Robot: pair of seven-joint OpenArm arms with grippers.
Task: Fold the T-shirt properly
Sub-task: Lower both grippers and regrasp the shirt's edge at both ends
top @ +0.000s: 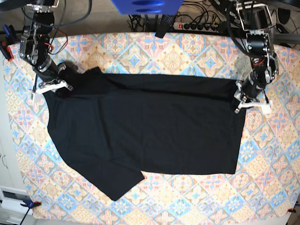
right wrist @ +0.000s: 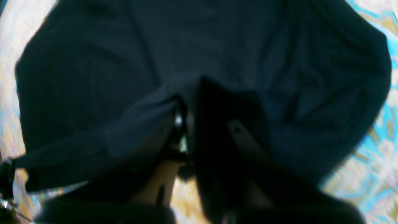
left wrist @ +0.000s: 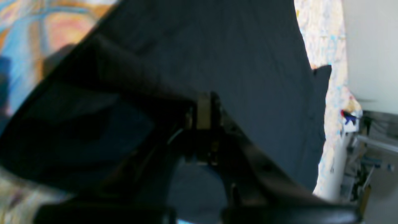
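The black T-shirt (top: 150, 131) lies spread across the patterned tablecloth, with one sleeve (top: 123, 183) pointing to the near left. My left gripper (top: 242, 93) sits at the shirt's far right corner and is shut on its edge; in the left wrist view the fingers (left wrist: 203, 109) pinch the dark fabric (left wrist: 248, 62). My right gripper (top: 63, 84) sits at the shirt's far left corner and is shut on the fabric; in the right wrist view it (right wrist: 186, 124) grips a fold of the shirt (right wrist: 124, 62). The far edge runs taut between the two grippers.
The pastel diamond-patterned tablecloth (top: 197, 56) covers the table. A white strip (top: 201, 24) and cables lie at the near left corner. A blue object (top: 145, 5) hangs at the top centre. A red clamp (top: 5, 49) sits at the left edge.
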